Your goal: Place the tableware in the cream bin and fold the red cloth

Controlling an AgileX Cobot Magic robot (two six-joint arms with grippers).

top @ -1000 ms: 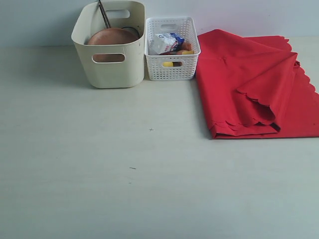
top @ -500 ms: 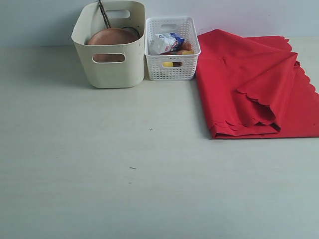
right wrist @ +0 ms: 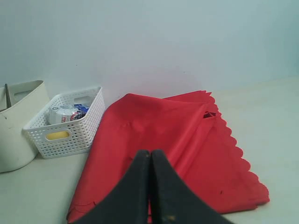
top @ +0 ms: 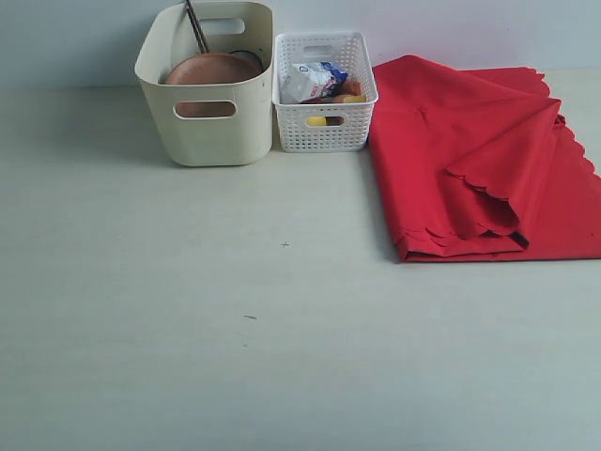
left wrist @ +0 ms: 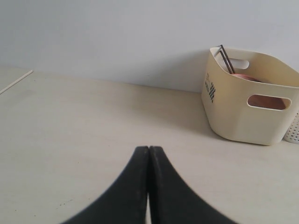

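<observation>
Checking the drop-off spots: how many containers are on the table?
2: the tall cream plastic bin at back left, the smaller white lattice basket just right of it.

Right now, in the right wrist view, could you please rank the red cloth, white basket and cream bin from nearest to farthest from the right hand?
1. red cloth, just ahead of the shut right hand.
2. white basket, beside the cloth.
3. cream bin, beyond the basket.

Red cloth [top: 488, 169] cut off at exterior view's R edge.
</observation>
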